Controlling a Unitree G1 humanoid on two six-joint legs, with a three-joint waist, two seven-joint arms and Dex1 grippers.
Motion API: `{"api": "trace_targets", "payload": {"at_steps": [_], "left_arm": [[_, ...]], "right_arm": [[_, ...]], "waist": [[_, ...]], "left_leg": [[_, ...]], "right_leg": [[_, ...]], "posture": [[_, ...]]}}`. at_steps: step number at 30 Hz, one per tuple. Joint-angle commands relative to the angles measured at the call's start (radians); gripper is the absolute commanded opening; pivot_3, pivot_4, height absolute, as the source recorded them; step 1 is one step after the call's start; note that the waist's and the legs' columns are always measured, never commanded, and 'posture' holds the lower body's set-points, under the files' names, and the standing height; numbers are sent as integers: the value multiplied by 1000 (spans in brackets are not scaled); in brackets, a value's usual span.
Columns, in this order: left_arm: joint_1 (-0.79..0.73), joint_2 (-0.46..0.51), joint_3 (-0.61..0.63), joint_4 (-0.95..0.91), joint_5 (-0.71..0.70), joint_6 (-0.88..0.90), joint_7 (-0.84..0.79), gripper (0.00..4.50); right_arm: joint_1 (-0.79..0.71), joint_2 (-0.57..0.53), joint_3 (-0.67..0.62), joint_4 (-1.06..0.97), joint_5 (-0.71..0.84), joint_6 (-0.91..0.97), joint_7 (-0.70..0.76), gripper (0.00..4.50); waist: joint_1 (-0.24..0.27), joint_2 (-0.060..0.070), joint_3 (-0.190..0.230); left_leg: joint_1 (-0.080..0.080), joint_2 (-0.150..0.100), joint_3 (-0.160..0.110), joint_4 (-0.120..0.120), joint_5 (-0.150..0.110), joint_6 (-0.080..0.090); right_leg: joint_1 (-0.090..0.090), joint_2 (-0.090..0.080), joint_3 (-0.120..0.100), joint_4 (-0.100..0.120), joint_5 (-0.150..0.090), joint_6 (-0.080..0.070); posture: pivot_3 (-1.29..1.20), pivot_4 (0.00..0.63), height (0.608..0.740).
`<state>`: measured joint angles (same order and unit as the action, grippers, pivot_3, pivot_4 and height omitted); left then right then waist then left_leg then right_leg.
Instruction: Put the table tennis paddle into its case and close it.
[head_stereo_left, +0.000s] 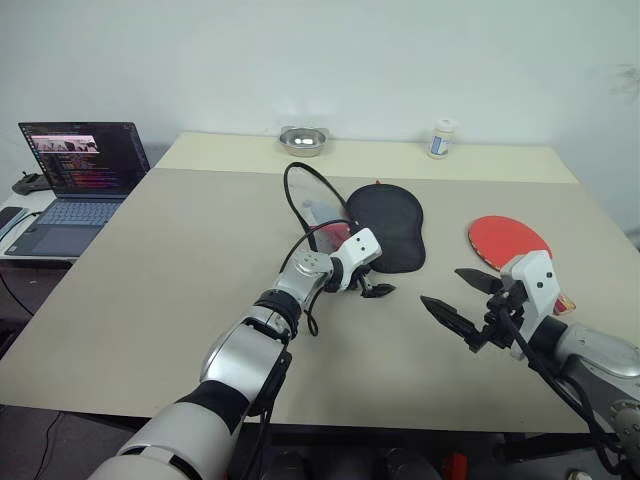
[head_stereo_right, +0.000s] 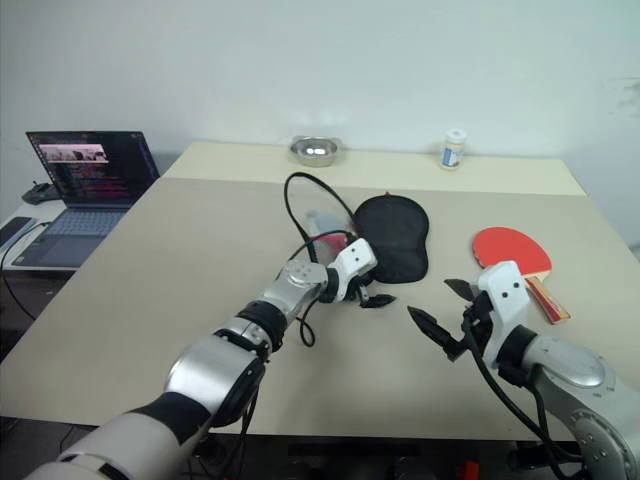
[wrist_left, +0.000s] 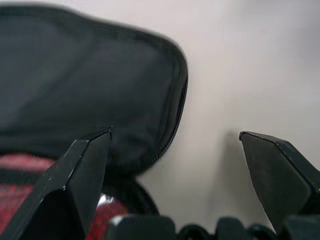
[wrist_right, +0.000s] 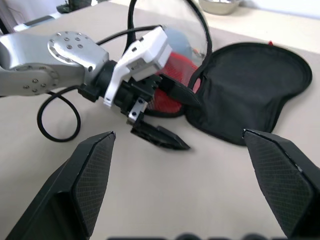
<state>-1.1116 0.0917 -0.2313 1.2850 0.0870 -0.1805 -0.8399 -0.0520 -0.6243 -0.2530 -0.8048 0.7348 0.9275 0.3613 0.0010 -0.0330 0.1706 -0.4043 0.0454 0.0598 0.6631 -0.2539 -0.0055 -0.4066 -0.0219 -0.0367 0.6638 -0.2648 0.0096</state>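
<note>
The case lies unzipped at the table's middle. Its black half (head_stereo_left: 388, 225) is flat on the table, and the other half (head_stereo_left: 312, 200) tilts up on its rim, with red showing at its base. The table tennis paddle (head_stereo_left: 508, 240) lies red face up to the right of the case, its handle toward the front right. My left gripper (head_stereo_left: 378, 280) is open at the case's near edge, one finger over the black half (wrist_left: 90, 85) and the other over bare table. My right gripper (head_stereo_left: 440, 285) is open and empty, hovering in front of the paddle, right of the left gripper (wrist_right: 192, 125).
A metal bowl (head_stereo_left: 303, 140) and a small white bottle (head_stereo_left: 442, 138) stand at the table's (head_stereo_left: 180, 280) far edge. An open laptop (head_stereo_left: 80, 170) sits on a lower surface to the left.
</note>
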Motion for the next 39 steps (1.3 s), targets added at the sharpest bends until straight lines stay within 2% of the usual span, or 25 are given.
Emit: {"api": "trace_targets", "payload": {"at_steps": [1,4,12,15,19,24,31,39], "left_arm": [[-21,1,16,12,23,2,6,4500],[-20,4,14,23,47,2,35,3905],[-16,-11,21,34,73,-2,41,986],[-12,-15,26,32,79,-10,19,29],[3,-10,17,22,90,-34,-40,29],[46,25,-3,-23,93,-68,-204,29],[180,85,-16,-224,59,-12,-375,29],[296,86,-44,-436,58,130,-341,29]], "right_arm": [[5,-5,-32,-43,20,-14,-13,4479],[9,-6,-36,-44,23,-15,-19,4500],[14,-13,-53,-49,31,-11,-33,4500],[14,-21,-63,-50,41,-6,-36,4500],[23,-39,-81,-53,58,-2,-36,4500],[47,-73,-117,-55,79,-1,-22,4500],[91,-104,-153,-64,111,-7,-17,4500],[59,-119,-133,-45,127,-7,-32,4500]], "waist": [[0,0,0],[0,0,0],[0,0,0],[0,0,0],[0,0,0],[0,0,0],[-2,1,-1],[-2,1,-3]], "left_leg": [[0,0,0,0,0,0],[1,0,0,0,0,0],[1,0,0,0,0,0],[1,0,0,0,0,0],[1,0,0,0,0,0],[1,0,0,0,0,0],[1,1,0,0,0,0],[2,1,0,0,0,0]], "right_leg": [[0,0,0,0,0,0],[0,0,0,1,0,0],[0,0,0,1,0,0],[0,0,0,1,0,0],[0,0,0,1,0,0],[0,0,0,0,0,0],[1,0,1,1,0,0],[2,0,1,1,0,0]], "posture": [[0,150,740],[0,150,740],[0,150,740],[0,150,740],[0,150,740],[0,150,740],[0,150,740],[0,150,740]]}}
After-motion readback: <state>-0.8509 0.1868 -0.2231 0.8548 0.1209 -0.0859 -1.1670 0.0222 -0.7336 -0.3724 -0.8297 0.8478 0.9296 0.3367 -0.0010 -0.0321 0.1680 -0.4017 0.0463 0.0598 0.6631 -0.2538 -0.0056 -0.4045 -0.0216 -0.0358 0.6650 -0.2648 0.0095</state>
